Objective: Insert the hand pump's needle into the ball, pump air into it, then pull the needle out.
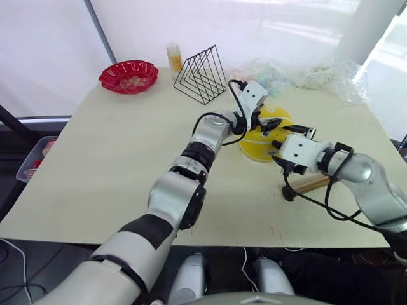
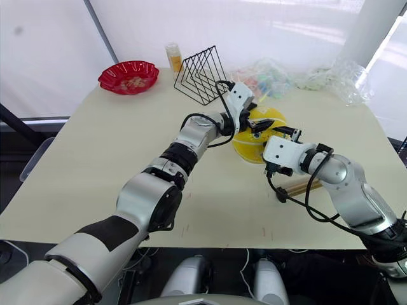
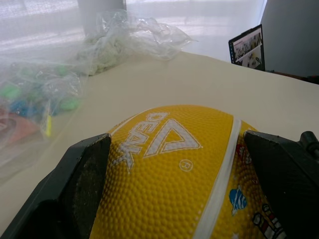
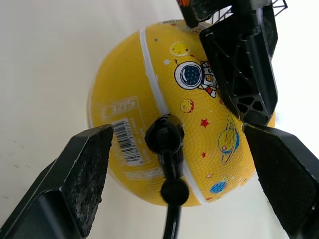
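The yellow ball [image 1: 257, 145] with white seams lies on the table right of centre. My left gripper [image 1: 270, 122] reaches over it from the left, and its fingers [image 3: 84, 184] press both sides of the ball [image 3: 174, 174]. The needle's black fitting [image 4: 164, 134] sits against the ball [image 4: 124, 84] beside the barcode, and the needle's pin is hidden. The black hose runs back from it. My right gripper [image 1: 283, 143] faces the ball from the right, open, its fingers [image 4: 84, 174] wide on either side of the fitting without touching it. The hand pump [image 1: 311, 184], bronze barrelled, lies on the table under my right wrist.
A red scalloped bowl [image 1: 129, 76] stands at the back left, with a black wire rack [image 1: 200, 75] and a small yellow bottle [image 1: 173, 58] behind the ball. Clear plastic bags [image 1: 331, 79] lie along the far edge. A bin [image 1: 35, 159] sits off the table's left side.
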### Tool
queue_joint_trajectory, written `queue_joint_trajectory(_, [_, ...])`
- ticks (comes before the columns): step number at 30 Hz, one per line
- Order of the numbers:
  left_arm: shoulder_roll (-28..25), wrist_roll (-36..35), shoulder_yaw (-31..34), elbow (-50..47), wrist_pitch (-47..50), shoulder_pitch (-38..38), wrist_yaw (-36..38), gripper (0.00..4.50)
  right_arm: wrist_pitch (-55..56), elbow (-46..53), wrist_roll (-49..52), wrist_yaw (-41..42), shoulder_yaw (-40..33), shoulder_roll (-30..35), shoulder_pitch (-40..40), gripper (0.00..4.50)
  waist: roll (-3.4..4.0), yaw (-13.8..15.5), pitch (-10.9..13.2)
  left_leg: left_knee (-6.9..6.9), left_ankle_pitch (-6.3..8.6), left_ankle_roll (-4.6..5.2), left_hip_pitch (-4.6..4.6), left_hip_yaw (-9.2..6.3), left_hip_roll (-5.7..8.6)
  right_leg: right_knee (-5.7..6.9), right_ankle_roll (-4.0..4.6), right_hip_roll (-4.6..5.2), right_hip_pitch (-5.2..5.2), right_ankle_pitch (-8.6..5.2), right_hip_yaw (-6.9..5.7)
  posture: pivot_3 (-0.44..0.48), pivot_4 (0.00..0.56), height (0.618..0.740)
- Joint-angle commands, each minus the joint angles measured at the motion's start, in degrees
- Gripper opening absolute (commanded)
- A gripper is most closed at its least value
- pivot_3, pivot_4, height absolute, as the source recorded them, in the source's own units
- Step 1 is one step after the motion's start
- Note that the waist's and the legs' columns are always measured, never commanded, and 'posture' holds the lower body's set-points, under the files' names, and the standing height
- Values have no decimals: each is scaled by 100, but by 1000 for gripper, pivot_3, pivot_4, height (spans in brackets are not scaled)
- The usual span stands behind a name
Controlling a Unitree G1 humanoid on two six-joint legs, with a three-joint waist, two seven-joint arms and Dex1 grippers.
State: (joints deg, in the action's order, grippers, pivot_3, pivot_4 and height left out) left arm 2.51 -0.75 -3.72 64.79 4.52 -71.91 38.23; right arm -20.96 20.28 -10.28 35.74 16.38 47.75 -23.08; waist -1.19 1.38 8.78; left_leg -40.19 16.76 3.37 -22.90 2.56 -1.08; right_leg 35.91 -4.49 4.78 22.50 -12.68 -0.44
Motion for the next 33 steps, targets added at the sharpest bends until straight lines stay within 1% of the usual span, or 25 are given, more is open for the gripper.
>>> queue_joint_trajectory(1, [130,157,-108,354,357,251,-51,4500,343,-88,-367,41,-10,14,-138,4362,1,0,0,0,0,-1,0,-4,-1,0,1,0,-3,0,-9,0,150,737])
queue_joint_trajectory(3, [139,164,-87,357,362,251,-54,4500,438,-129,-454,77,-13,-19,-135,4362,1,-2,-1,0,-1,-3,0,-17,-1,0,2,0,-8,-1,-22,0,150,737])
queue_joint_trajectory(4, [143,171,-76,360,362,251,-56,4500,472,-140,-492,95,-21,-33,-125,3756,1,-2,-1,0,-3,-6,-1,-23,-2,0,3,0,-10,-2,-28,0,150,737])
queue_joint_trajectory(5, [146,174,-66,365,362,252,-58,4500,515,-143,-542,141,-10,-23,-108,3489,2,-2,-1,0,-12,-21,-2,-26,-1,-1,3,0,-12,-2,-32,0,150,737])
queue_joint_trajectory(7, [147,178,-53,373,359,253,-64,4500,548,-133,-593,193,-35,-48,-63,2609,2,-2,-1,0,-14,-25,-3,-35,-1,-5,3,1,-20,-2,-41,0,150,737])
queue_joint_trajectory(8, [147,177,-49,374,359,253,-66,4500,554,-126,-615,205,-54,-68,-46,1972,2,-2,-1,0,-14,-25,-2,-41,-1,-8,3,2,-25,-2,-47,0,150,737])
queue_joint_trajectory(9, [149,173,-43,375,359,254,-71,4500,552,-114,-632,211,-72,-89,-29,1622,2,-2,-1,0,-14,-25,-2,-46,0,-10,3,3,-29,-2,-52,0,150,737])
queue_joint_trajectory(10, [151,168,-35,378,359,257,-79,4500,557,-97,-638,211,-86,-108,-13,1622,2,-2,0,0,-14,-24,-2,-51,0,-11,3,4,-33,-2,-57,0,150,737])
queue_joint_trajectory(11, [155,170,-35,379,344,270,-92,4500,551,-69,-644,206,-101,-119,9,1501,2,-2,-1,0,-14,-24,-2,-55,1,-12,3,4,-35,-2,-61,0,150,737])
queue_joint_trajectory(13, [162,175,-36,383,327,290,-117,4500,547,-33,-665,210,-118,-116,42,778,2,-3,0,0,-14,-24,-2,-61,1,-12,4,5,-37,-3,-67,0,150,737])
queue_joint_trajectory(15, [182,199,-41,419,283,367,-212,4500,503,36,-659,185,-230,-124,124,363,3,-4,-1,0,-14,-24,-2,-81,2,-11,12,8,-46,-7,-91,0,150,737])
queue_joint_trajectory(18, [180,289,-77,511,150,536,-462,4500,434,171,-646,207,-355,-142,222,363,5,32,-2,0,-15,-26,2,-136,7,-10,18,12,-62,-11,-117,0,150,737])
queue_joint_trajectory(27, [254,392,-96,716,-32,819,-905,4500,50,873,-660,365,-715,-73,662,363,11,134,-6,0,-17,-29,5,-147,24,-11,16,23,-67,-11,-119,0,150,737])
queue_joint_trajectory(30, [259,453,-142,753,-103,863,-949,4500,-49,1091,-648,396,-843,-37,840,363,11,161,-7,0,-17,-29,4,-150,31,-13,14,29,-71,-13,-121,0,150,737])
queue_joint_trajectory(33, [269,530,-208,811,-189,937,-1013,4500,-148,1415,-574,491,-1143,73,1139,363,16,179,-10,0,-16,-29,4,-159,37,-13,12,33,-74,-15,-127,0,150,737])
